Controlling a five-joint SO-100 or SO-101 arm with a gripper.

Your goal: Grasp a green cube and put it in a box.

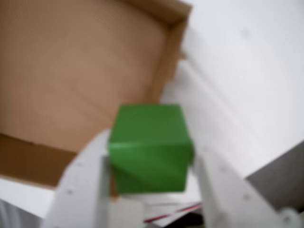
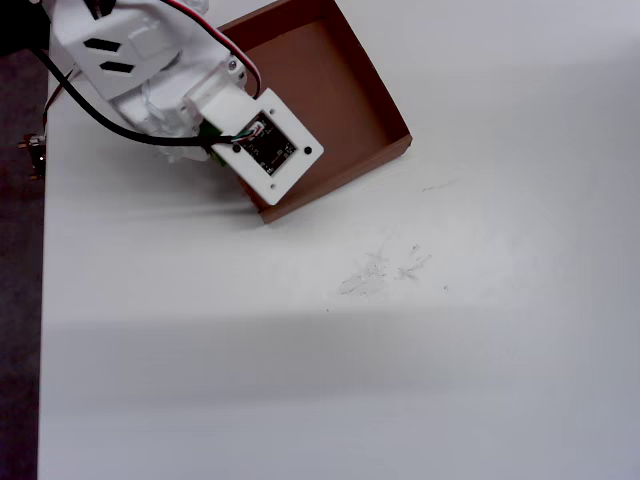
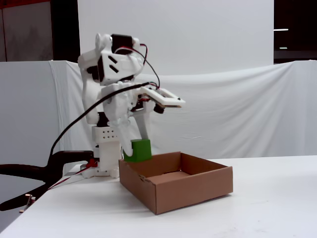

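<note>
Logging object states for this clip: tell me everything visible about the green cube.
The green cube is small, solid bright green with smooth, faintly creased faces. It is held between the white fingers of the hand, lifted off the table and slightly tilted, at the near wall of the box, not yet inside. In the overhead view the arm hides nearly all of it.

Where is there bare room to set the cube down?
The box floor is bare from its near wall to its far corner. The white table beyond the box is open too. It is crowded only at the box's arm-side edge, where the gripper holds the green cube.
</note>
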